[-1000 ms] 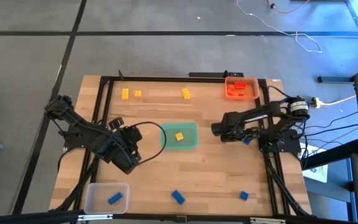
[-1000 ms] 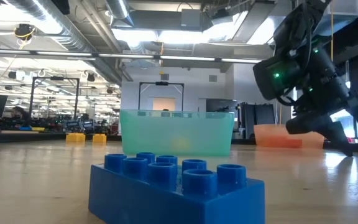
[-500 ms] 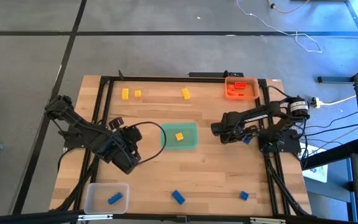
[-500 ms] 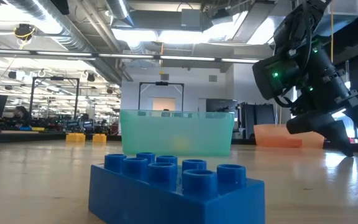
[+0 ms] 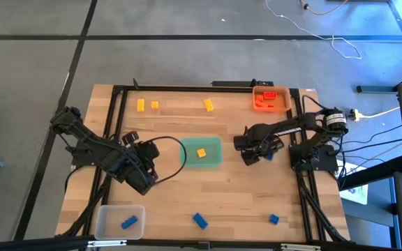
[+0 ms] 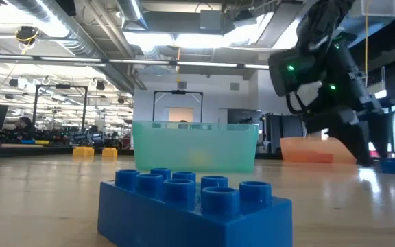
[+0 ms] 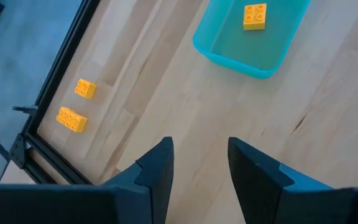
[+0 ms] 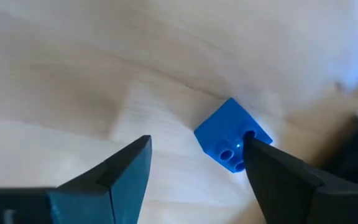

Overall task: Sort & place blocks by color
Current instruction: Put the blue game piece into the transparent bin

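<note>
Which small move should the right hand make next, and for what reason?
Probably a slight sideways shift, then lower. The right hand is open above a blue block on the table, but the block sits against one finger, not centred in the gap. The left hand waits, open.

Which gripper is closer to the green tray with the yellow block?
Right. The right gripper is to the right of the green tray; the left gripper is farther off, opposite.

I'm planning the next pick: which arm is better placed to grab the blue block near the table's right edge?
The right. The right gripper hangs open directly over that blue block, one finger already beside it. The left gripper waits open left of the green tray, well away.
</note>
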Controlling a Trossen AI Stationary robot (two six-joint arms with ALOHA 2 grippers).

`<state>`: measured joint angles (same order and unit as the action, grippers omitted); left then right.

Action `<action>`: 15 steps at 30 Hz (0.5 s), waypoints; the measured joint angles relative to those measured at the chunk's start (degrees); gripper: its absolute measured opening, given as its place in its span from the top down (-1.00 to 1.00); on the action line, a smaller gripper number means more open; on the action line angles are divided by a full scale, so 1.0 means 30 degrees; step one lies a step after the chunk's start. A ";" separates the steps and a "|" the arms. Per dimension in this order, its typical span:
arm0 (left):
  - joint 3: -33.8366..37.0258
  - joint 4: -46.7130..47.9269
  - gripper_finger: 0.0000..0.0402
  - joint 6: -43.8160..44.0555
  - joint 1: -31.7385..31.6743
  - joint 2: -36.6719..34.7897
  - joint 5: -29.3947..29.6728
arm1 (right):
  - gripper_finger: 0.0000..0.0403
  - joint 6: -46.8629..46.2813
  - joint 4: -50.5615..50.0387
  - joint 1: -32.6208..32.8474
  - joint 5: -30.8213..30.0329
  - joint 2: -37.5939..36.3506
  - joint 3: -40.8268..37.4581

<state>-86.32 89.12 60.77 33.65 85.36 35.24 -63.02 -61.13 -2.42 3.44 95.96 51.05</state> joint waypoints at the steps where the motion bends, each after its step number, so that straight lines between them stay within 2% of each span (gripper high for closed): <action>1: 0.0000 0.0000 0.29 0.0000 0.0000 -0.0003 -0.0001 | -0.25 0.0380 0.0164 0.0001 -0.0104 0.0000 0.0181; 8: 0.0000 0.0000 0.29 0.0062 0.0000 -0.0006 -0.0124 | -0.25 0.2666 0.2135 0.0000 -0.0428 0.0000 0.1353; 15: 0.0000 -0.0007 0.29 0.0087 0.0000 -0.0006 -0.0131 | -0.25 0.3681 0.2231 0.0000 -0.0596 0.0015 0.1544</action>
<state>-86.32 89.10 61.04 33.65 85.34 34.85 -51.97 -54.43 -2.42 1.65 96.01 55.68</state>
